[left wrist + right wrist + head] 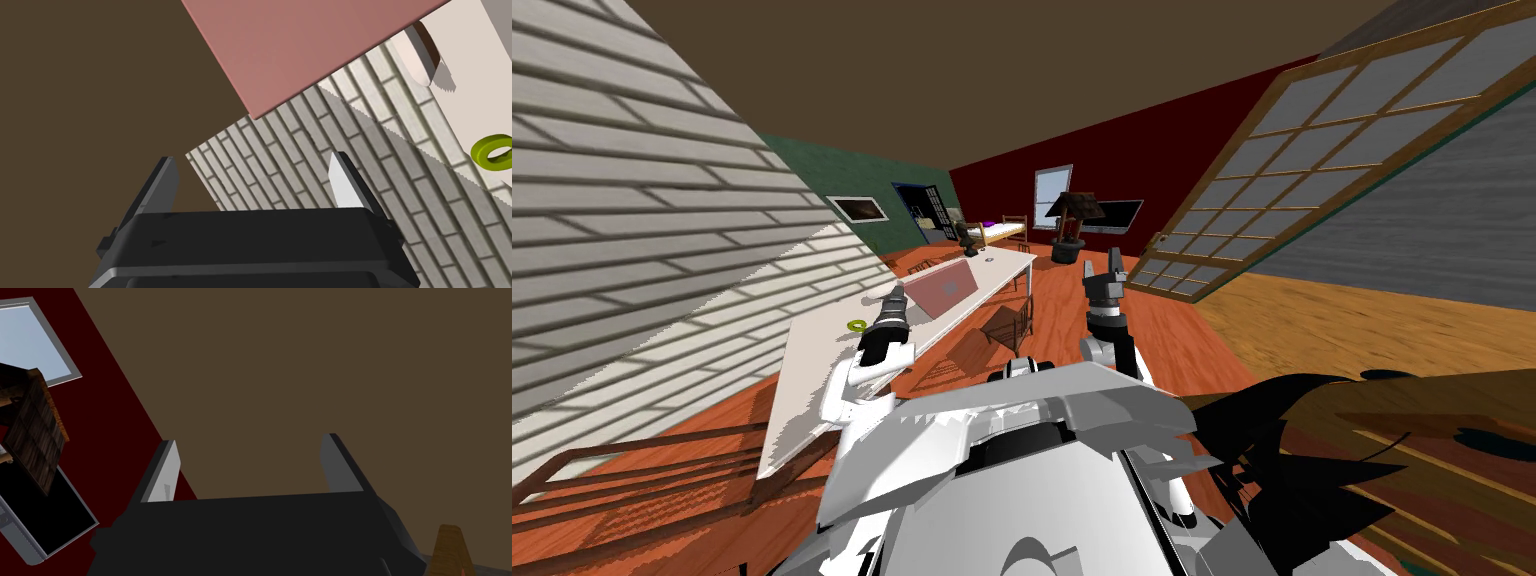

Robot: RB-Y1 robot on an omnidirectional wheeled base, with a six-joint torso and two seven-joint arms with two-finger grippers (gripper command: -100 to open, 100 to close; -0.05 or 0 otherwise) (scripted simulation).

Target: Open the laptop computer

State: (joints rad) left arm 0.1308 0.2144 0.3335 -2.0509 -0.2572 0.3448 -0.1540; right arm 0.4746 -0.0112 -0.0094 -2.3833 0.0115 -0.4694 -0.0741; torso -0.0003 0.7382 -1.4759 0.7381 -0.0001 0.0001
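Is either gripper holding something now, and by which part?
Nothing is held. The left gripper and right gripper are open and empty; the pink laptop is untouched.

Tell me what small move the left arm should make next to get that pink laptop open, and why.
Probably ease the left pincer forward until its open fingers straddle the near edge of the pink laptop lid. In the left wrist view the lid sits just beyond the fingertips, with a gap and no contact, so the pincer has nothing to lift or push.
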